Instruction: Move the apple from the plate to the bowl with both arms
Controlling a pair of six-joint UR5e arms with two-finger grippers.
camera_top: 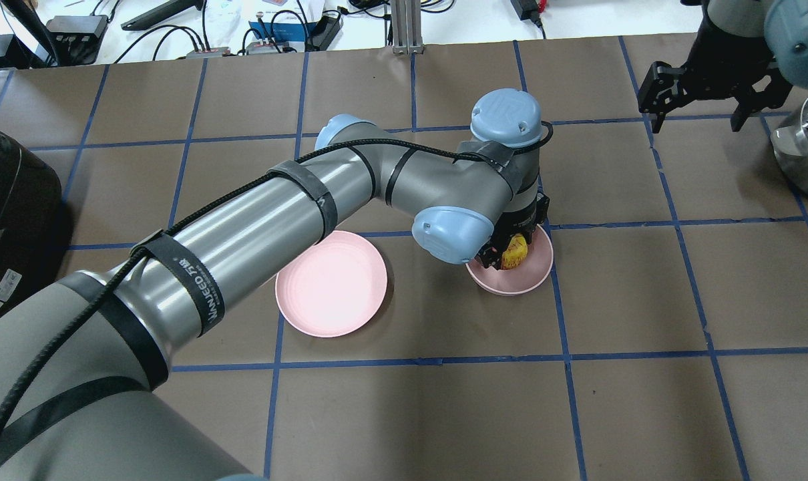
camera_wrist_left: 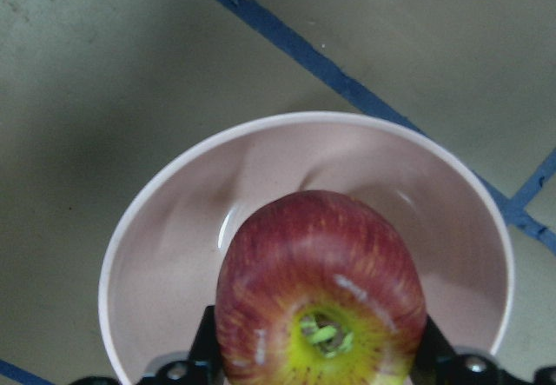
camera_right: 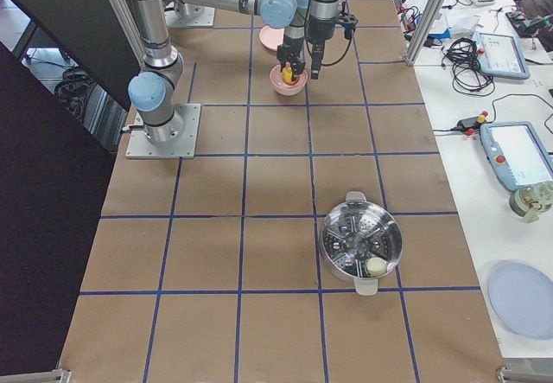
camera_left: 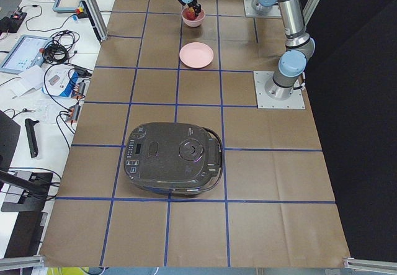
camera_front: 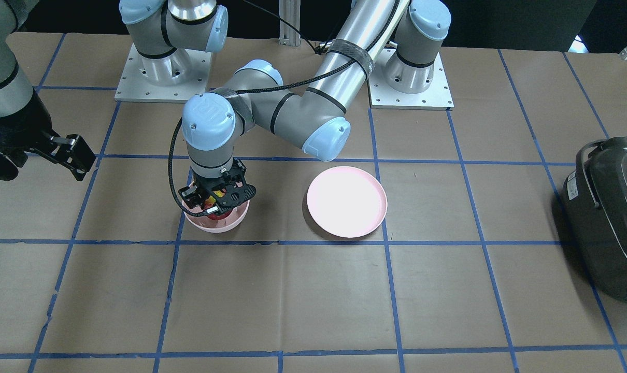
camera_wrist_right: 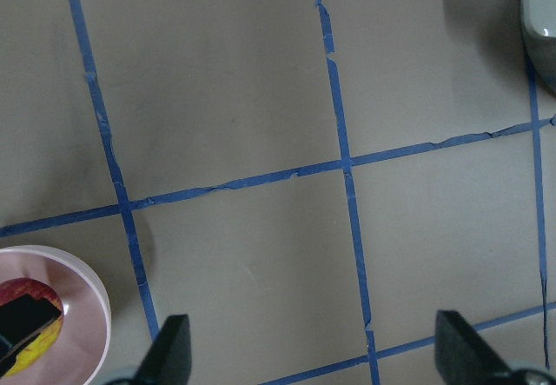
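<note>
Placing step, I judge. Left pincer [camera_front: 216,199] pinching apple [camera_wrist_left: 321,289] low inside bowl [camera_wrist_left: 156,202]; bowl directly beneath pincer. Plate [camera_front: 347,202] bare, off to pincer's side. Next I must spread jaws, then lift straight up, clear of rim. Apple round, waxy red, may roll a little; bowl deep, glossy. Right pincer [camera_wrist_right: 317,350] spread, holding nothing, well apart.

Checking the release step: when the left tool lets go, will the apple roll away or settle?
Round and glossy, the apple would probably roll a little. The bowl beneath it is deep and curved, so it should settle inside. It looks firm, unlikely to squash in the left tool.
</note>
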